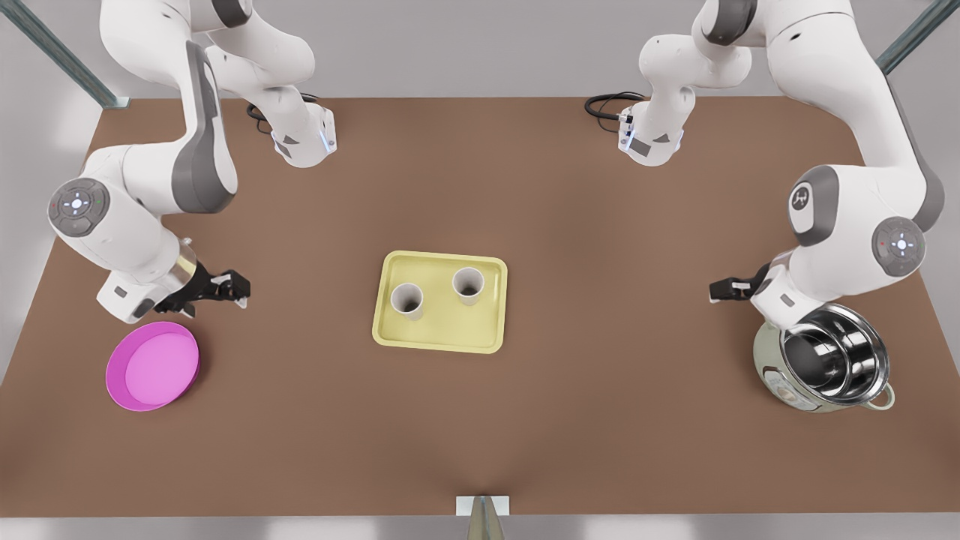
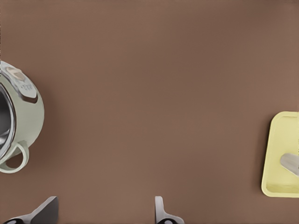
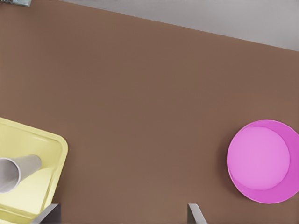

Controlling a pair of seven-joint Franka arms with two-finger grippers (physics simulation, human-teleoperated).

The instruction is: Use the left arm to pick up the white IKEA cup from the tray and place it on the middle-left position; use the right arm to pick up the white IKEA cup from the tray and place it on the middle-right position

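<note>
Now two white cups stand upright on tray (image 1: pixel 442 345), mid table. Left gripper (image 1: pixel 718 289), fingers spread, empty, sits off front view's right, nearer right-side cup (image 1: pixel 468 285). Right gripper (image 1: pixel 238 289), spread too, sits opposite, nearer left-side cup (image 1: pixel 407 300).

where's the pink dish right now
The pink dish sits on the brown table at the front view's left, just below the right gripper, well apart from the tray.
</note>
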